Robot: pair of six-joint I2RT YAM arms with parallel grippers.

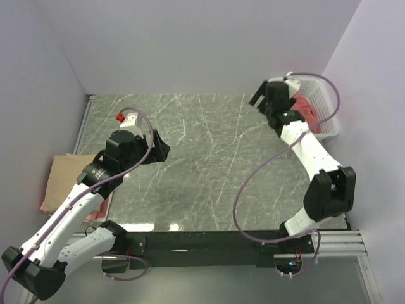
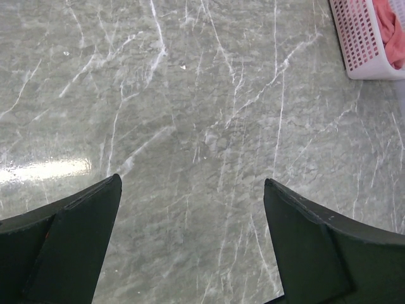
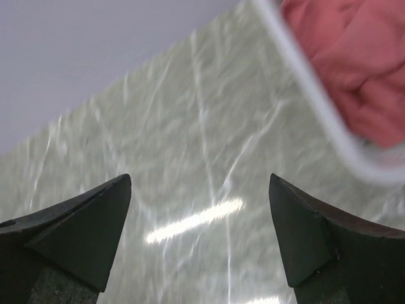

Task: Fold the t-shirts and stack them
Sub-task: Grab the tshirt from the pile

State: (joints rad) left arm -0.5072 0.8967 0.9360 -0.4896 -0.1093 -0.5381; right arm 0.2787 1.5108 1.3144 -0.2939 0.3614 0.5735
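Over at the far right corner, my right gripper [image 3: 199,182] hangs beside the white basket [image 1: 330,121], fingers spread wide and pinching nothing. My left gripper [image 2: 193,185] is just as spread above the table [image 1: 209,158]. Two shirts look done: the tan-beige t-shirt [image 1: 66,174] lies flat on the pink t-shirt [image 1: 45,204] off the table's left edge. Left to fold is the salmon-red t-shirt [image 1: 308,107], crumpled in the basket. Its heap runs along the basket's length, and I cannot tell which way its collar points.

Overhead, you view the whole bench [image 1: 202,158]; both wrist views skim it closely, sharing the basket [image 1: 323,107] at two o'clock.
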